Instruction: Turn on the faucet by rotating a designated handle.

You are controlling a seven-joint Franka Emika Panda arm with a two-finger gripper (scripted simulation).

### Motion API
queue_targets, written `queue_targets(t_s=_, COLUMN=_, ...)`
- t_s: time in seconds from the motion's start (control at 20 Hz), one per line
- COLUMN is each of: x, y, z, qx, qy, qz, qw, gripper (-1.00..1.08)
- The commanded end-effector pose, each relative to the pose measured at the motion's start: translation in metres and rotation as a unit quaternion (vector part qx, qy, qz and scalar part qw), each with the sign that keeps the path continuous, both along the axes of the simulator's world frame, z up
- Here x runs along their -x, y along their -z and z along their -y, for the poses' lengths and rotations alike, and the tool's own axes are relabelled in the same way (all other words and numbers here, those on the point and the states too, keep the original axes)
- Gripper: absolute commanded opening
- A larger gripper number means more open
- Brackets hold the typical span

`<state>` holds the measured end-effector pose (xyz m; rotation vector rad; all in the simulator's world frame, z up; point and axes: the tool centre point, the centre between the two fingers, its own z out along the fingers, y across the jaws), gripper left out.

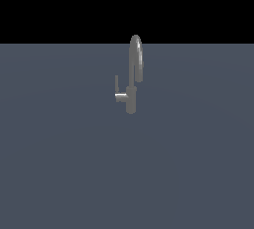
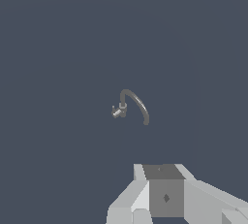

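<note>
Standing alone near the middle of the plain grey surface (image 1: 59,173), well clear of every edge: the faucet (image 1: 131,99). Going left to right across the exterior view: first bare surface, then the handle (image 1: 118,90), a short stub off the body ending in a slim bar pointing up, on the exterior view's left of the faucet; then the short cylindrical base with the tall arched spout rising above it and curling over toward the exterior view's right; then bare surface again out to the edge.

No arm anywhere in the exterior view. In the wrist view, only part of the hand (image 2: 167,196) visible as pale blocky housing low in the picture, with the faucet (image 2: 131,105) small and far off beyond it, seen from above, and the handle (image 2: 117,112) a tiny stub at its base. Fingertips out of the picture, so cannot tell whether spread or pressed together; nothing seen held.

Judged from this: barely begun. Handle untouched, bar upright, no contact, hand well apart from the faucet. Left to do: the whole approach, then meeting the bar, then the rotation.

Plenty of open room on all sides, nothing else standing on the surface to dodge. Only real obstruction the spout itself, arching close beside the handle; an approach from the handle's side probably safest to avoid bumping it.
</note>
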<state>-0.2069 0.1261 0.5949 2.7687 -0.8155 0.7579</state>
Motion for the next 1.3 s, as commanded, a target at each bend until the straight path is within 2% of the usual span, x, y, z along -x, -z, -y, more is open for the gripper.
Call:
queue_targets(t_s=0.0, x=-0.01, y=-0.001, z=-0.015, qx=0.008, qy=0.025, qz=0.021, qw=0.9994, gripper=-1.0)
queue_targets(t_s=0.35, x=-0.049, y=0.015, z=-0.053, qx=0.031, qy=0.089, qz=0.068, qw=0.9932, gripper=-1.0)
queue_targets(t_s=0.7, x=-0.101, y=0.054, z=-0.079, qx=0.051, qy=0.149, qz=0.1, qw=0.9824, gripper=-1.0)
queue_targets(t_s=1.0, x=-0.152, y=0.107, z=-0.086, qx=0.065, qy=0.2, qz=0.115, qw=0.9709, gripper=-1.0)
queue_targets(t_s=1.25, x=-0.195, y=0.164, z=-0.079, qx=0.073, qy=0.243, qz=0.119, qw=0.9599, gripper=-1.0)
